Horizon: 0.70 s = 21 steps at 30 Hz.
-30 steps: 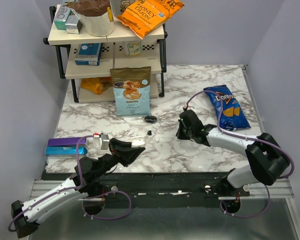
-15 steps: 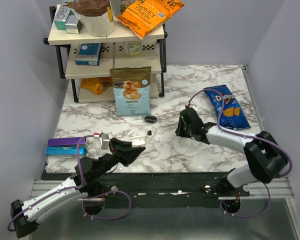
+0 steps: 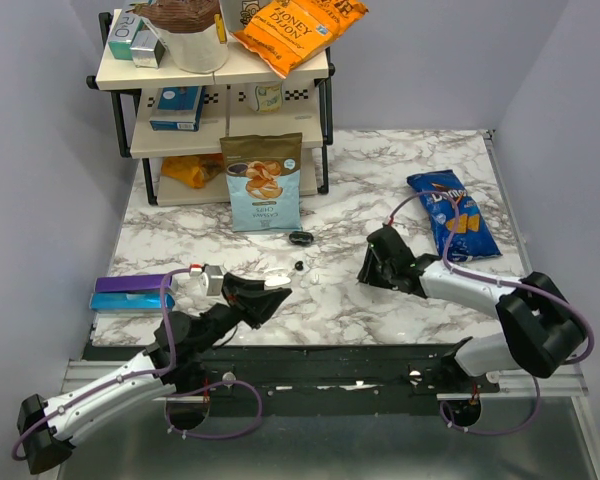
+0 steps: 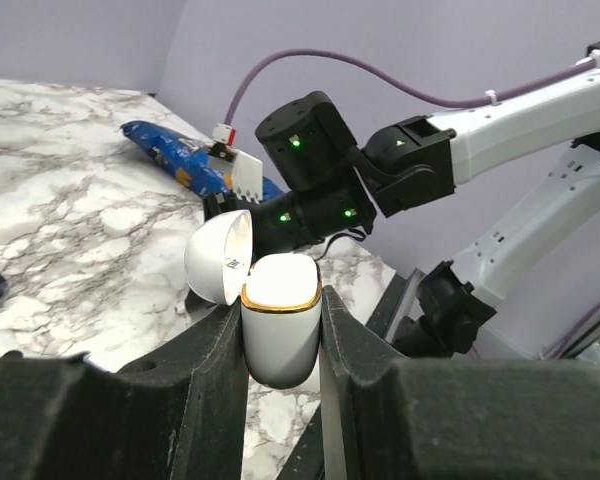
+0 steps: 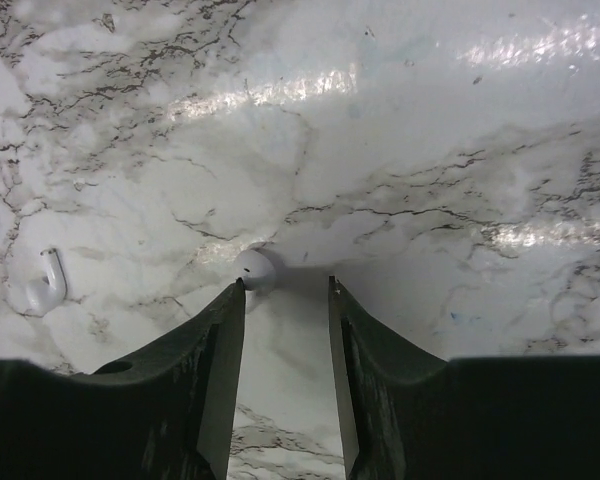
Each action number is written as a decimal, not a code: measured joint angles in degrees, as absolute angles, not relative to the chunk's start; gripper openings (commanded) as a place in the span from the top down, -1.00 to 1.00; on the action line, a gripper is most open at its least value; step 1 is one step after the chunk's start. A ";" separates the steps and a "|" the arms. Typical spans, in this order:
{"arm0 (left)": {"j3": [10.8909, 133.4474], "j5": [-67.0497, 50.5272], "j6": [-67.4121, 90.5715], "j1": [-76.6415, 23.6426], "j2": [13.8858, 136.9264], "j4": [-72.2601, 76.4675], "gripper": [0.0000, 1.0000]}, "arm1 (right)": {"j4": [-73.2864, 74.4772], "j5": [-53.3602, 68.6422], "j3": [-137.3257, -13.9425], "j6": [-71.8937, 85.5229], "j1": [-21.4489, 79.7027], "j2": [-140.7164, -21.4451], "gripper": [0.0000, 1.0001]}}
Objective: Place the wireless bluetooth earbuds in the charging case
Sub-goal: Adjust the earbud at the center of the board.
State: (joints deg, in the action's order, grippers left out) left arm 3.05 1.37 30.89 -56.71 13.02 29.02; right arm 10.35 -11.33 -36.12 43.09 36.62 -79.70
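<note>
The marble tabletop [image 3: 400, 180] carries a tan chip bag [image 3: 264, 180] at the back and a blue chip bag [image 3: 452, 213] on the right, both well apart from the work. The left claw [image 4: 282, 300] sits near the front edge, pressed onto the sides of the white charging case [image 4: 280, 340]. The case stands upright w/ its lid hinged open and its mouth facing up, so that arm is busy as the holder. The right claw [image 5: 285, 285] is low over the tabletop w/ fingers spread and nothing btwn them. The pickup looks like the right arm's job, as it is the nearer one. A white earbud [image 5: 255, 268] lies on the tabletop right at the tip of the finger on the picture's left in the right wrist view, i.e. just ahead of the claw and off-centre, not in the gap. Only its rounded head shows, so its stem and long axis can't be made out. The claw prob. needs a small sideways shift toward that finger's side, plus a little forward, before closing, or the finger may nudge the bud away. A second white earbud [image 5: 47, 280] lies further to that same side, well apart, stem approx. along the claw's reach. Neither bud is in the case yet.
</note>
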 measured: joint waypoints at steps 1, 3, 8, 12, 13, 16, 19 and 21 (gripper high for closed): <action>3.05 2.02 30.81 -56.75 13.34 28.93 1.00 | 10.35 -10.92 -36.07 44.16 36.62 -80.12 0.07; 3.05 3.18 30.44 -56.75 13.63 28.49 1.00 | 10.31 -10.52 -36.07 45.95 36.62 -80.34 0.06; 3.05 4.54 29.98 -56.75 13.30 28.03 1.00 | 10.39 -9.80 -37.52 48.05 36.62 -82.06 0.13; 3.05 4.71 29.98 -56.75 12.53 27.92 1.00 | 10.63 -9.30 -39.94 47.29 36.62 -84.84 0.16; 3.05 4.71 29.98 -56.75 12.45 27.90 1.00 | 10.59 -9.04 -40.45 46.54 36.62 -85.36 0.17; 3.05 4.71 29.98 -56.77 12.29 27.83 1.00 | 10.61 -8.19 -42.11 43.92 36.62 -87.11 0.17; 3.05 4.71 29.98 -56.77 12.25 27.73 1.00 | 10.61 -7.38 -43.40 40.77 36.62 -88.38 0.17; 3.05 4.71 29.98 -56.77 12.25 27.73 1.00 | 10.68 -6.83 -43.97 38.41 36.62 -88.86 0.17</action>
